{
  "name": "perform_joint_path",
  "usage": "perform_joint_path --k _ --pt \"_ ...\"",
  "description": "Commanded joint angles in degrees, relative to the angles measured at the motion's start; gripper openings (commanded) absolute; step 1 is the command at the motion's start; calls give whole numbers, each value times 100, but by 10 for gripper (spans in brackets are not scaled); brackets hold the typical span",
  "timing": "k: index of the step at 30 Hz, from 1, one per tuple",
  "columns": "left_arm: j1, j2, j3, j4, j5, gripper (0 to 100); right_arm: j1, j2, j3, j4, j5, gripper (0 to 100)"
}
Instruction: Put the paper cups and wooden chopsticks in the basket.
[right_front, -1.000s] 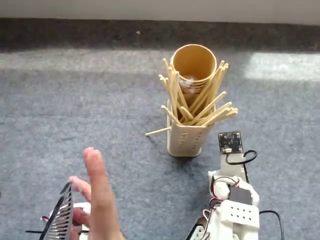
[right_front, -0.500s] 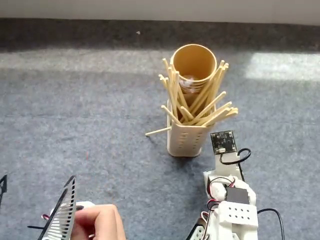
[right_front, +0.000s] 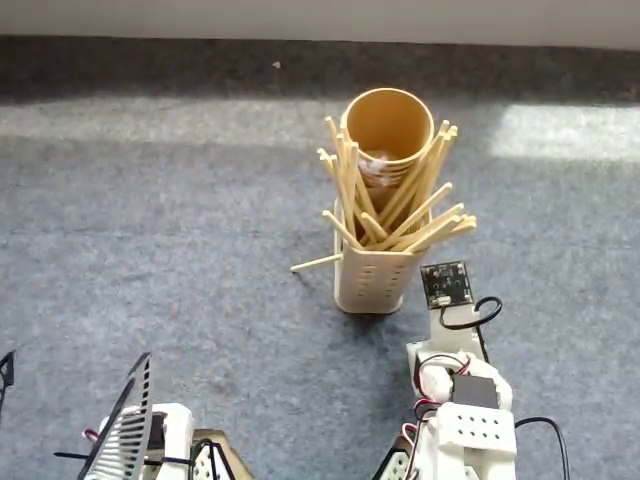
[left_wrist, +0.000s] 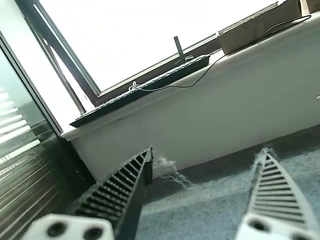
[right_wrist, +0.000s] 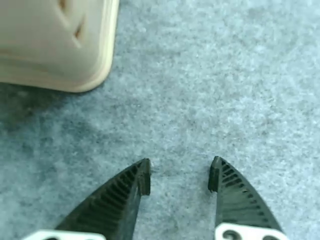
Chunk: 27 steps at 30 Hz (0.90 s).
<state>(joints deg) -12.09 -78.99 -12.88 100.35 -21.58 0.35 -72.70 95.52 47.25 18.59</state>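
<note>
Down at the near edge, 7 o'clock, the left gripper (left_wrist: 207, 151) sits low with its jaws spread wide, nothing between them, aimed off across the grey carpet (right_front: 200, 250) at a white wall under a window sill (left_wrist: 210, 65). Over at 5 o'clock, the right gripper (right_wrist: 180, 161) hangs just above the carpet, jaws parted by a moderate gap and empty, with a corner of the basket (right_wrist: 55, 45) just ahead of it.

On to the basket (right_front: 372, 275), a tall cream one, upright just past centre toward 1 o'clock. It's full: the wooden chopsticks (right_front: 400, 215) stand in it in a loose fan, tips splayed out over the rim toward 3 o'clock and up toward 12. One stray chopstick (right_front: 318, 263) juts out sideways toward 9 o'clock. Behind the bundle, the paper cup (right_front: 387, 125) rises from the basket's far end, mouth open to the camera.

And the change: a second ago a person's hand was over the left arm at 7 o'clock, and now it's gone. The right arm has edged slightly closer to the basket. Basket, cup and chopsticks haven't budged.
</note>
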Motion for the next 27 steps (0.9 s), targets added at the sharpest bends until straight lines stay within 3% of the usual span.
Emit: perform_joint_path --k 1,6,13,20,27 --pt "-75 48 84 9 -26 323 -57 -4 391 -75 79 202" --pt "-75 163 936 -62 -26 323 -57 -13 391 -75 79 202" --pt "-48 1560 2554 -1257 44 323 -57 -13 391 -75 79 202" --pt "119 3424 2053 -1363 316 323 -57 -13 391 -75 79 202" --pt "523 4127 1684 -1055 325 323 -57 -13 391 -75 79 202"
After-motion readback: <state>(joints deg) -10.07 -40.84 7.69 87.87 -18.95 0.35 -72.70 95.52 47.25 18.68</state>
